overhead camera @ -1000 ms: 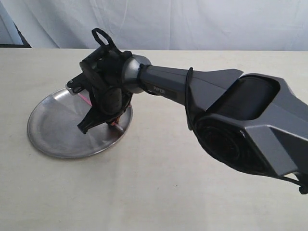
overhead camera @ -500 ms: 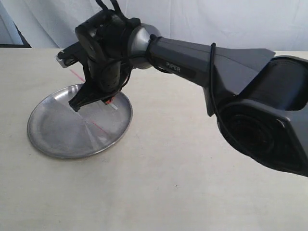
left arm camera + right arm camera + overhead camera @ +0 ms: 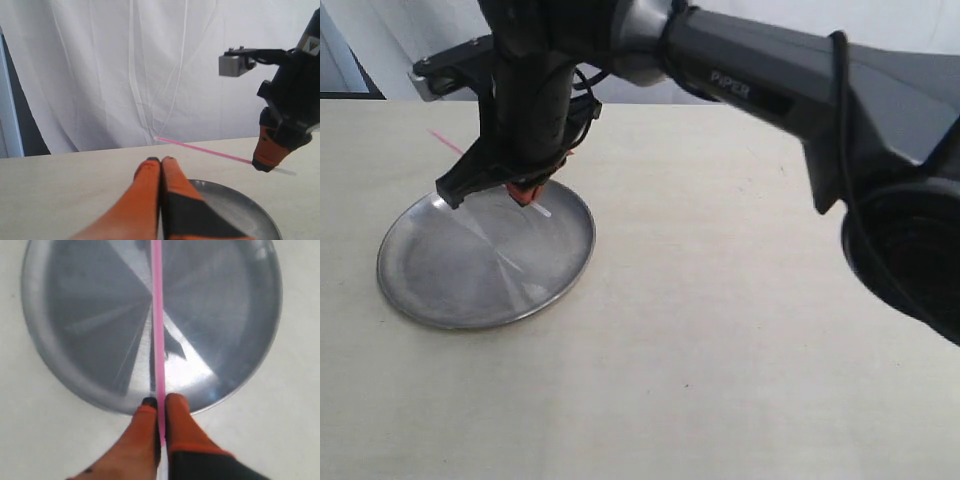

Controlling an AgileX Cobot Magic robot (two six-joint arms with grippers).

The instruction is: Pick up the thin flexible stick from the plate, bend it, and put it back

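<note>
My right tool (image 3: 525, 190) has risen off the plate (image 3: 470, 285), clenched on the thin flexible stick (image 3: 445, 140) near its whitish end, the strand jutting out above it. I judge it featherlight and springy; my left tool (image 3: 161, 162), closed and empty, should pinch the free tip.

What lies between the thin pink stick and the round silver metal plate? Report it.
Nothing: exterior view shows only air between the stick and the plate.

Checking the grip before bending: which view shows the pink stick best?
Right wrist view: the stick runs sharp from the right pincer across the plate. Left wrist shows it thin, side-on; exterior only faint ends.
</note>
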